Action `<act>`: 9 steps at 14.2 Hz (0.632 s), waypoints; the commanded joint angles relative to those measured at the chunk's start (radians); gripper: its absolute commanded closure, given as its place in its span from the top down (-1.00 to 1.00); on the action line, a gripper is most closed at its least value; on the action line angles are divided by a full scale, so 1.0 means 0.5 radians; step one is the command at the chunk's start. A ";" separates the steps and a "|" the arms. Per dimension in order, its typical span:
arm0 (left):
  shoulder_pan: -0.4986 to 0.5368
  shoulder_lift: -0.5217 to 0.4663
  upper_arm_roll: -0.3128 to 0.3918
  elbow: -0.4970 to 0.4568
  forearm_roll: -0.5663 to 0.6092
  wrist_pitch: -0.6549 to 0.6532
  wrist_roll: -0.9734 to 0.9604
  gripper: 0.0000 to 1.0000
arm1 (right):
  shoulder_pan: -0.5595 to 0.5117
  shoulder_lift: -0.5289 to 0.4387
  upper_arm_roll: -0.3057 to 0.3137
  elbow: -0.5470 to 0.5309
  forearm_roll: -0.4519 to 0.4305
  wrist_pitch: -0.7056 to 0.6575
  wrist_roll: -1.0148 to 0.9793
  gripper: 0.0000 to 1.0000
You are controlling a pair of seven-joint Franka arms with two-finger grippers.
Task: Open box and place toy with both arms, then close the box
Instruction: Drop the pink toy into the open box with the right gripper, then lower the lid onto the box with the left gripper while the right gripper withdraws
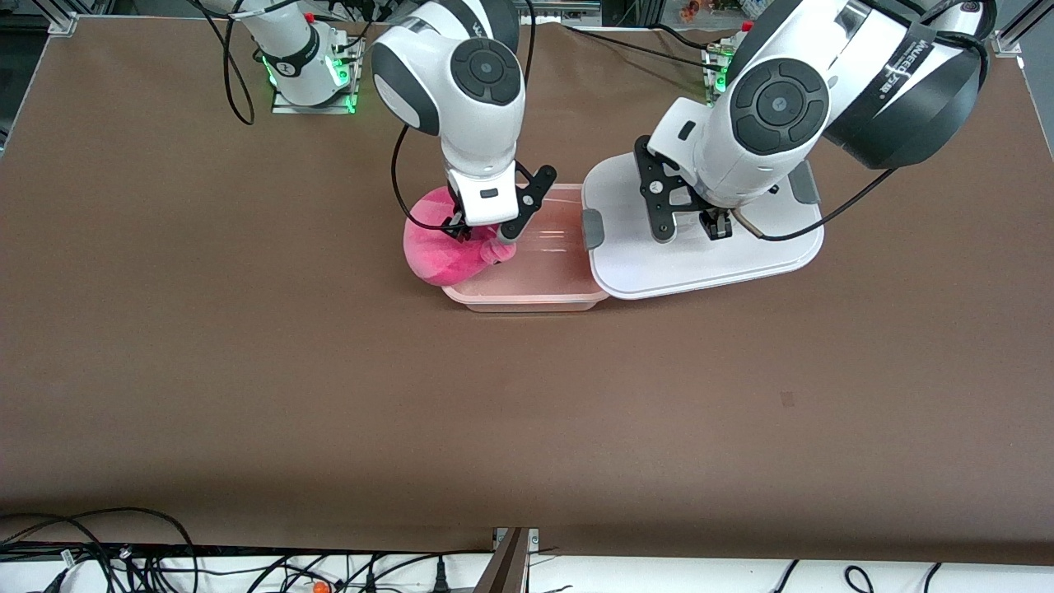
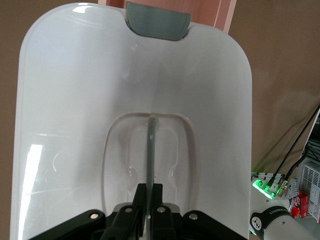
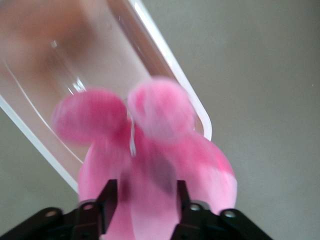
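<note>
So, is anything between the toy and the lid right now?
In the front view, the open box lies between the toy and the lid, its interior otherwise bare.

Left tool pinching lid handle
</note>
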 commanded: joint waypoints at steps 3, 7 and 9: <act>0.006 -0.028 -0.003 0.002 -0.039 -0.025 0.037 -1.00 | -0.012 -0.204 -0.032 0.067 0.253 -0.105 0.345 1.00; 0.010 -0.025 0.003 0.002 -0.148 -0.007 0.019 -1.00 | -0.109 -0.361 -0.377 0.067 0.388 -0.452 0.339 1.00; -0.030 -0.003 0.000 0.005 -0.247 0.097 0.034 -1.00 | -0.116 -0.404 -0.690 0.067 0.468 -0.544 0.336 1.00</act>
